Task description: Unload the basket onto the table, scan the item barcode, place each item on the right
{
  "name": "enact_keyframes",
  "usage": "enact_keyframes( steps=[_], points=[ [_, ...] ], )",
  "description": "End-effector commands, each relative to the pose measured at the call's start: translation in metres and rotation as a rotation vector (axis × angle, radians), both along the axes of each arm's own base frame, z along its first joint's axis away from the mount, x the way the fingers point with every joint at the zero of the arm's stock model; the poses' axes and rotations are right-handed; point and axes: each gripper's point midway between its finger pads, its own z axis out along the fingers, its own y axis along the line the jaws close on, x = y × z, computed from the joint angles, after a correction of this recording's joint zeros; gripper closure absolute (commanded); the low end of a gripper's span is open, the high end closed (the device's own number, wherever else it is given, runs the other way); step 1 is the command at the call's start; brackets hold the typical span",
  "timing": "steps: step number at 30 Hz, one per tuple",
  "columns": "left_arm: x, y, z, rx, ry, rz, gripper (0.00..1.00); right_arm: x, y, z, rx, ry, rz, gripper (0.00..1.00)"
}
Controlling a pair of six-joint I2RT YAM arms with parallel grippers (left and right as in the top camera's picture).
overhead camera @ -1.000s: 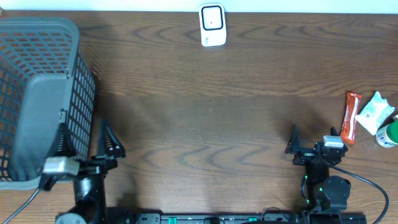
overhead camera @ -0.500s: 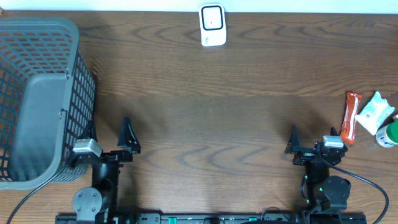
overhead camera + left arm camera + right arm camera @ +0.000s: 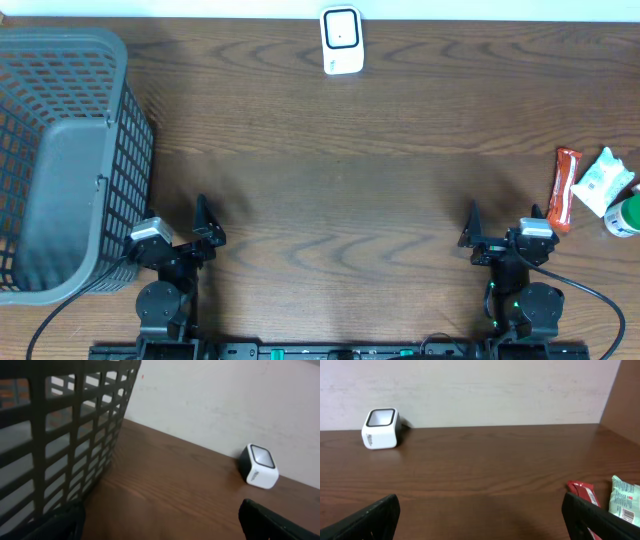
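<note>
**Two-arm scanning station, overhead and wrist views.** The right gripper [image 3: 503, 226] is held well above the near edge of the table [image 3: 340, 170]. Its jaws are spread wide and hold nothing, and in its wrist view the two dark fingers [image 3: 365, 519] frame only wood.

The red snack bar [image 3: 566, 188] lies flat ahead of this gripper and to its right. It is near the right finger but outside the jaws and apart from them. A white-and-green packet [image 3: 606, 180] lies just beside the bar, farther to the right. A green-and-white bottle [image 3: 624, 216] stands at the picture's edge, right of the gripper and nearer than the packet.

The white barcode scanner [image 3: 341, 40] stands at the far edge of the table. It is well ahead of the right gripper and to its left, and well ahead of the left gripper [image 3: 172, 224] and to its right.

The left gripper is likewise spread wide and empty. The gray mesh basket [image 3: 135, 150] stands just beside its left finger. Whether finger and basket wall touch cannot be told.
</note>
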Motion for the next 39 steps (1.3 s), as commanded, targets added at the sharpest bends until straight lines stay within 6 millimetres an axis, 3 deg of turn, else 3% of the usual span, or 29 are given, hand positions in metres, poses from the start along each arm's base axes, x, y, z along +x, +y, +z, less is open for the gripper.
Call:
enact_keyframes(
  steps=[1, 7, 39],
  points=[
    [-0.003, 0.004, -0.018, -0.005, 0.068, 0.027, 0.02, -0.001, -0.004, 0.0, 0.013, -0.002, -0.017, 0.01],
    [-0.001, -0.018, -0.022, 0.084, 0.094, -0.106, 0.02, -0.001, -0.003, 0.0, 0.013, -0.002, -0.017, 0.01],
    [-0.001, -0.017, -0.022, 0.084, 0.095, -0.105, 0.02, -0.001, -0.003, 0.0, 0.013, -0.002, -0.017, 0.01]
  ],
)
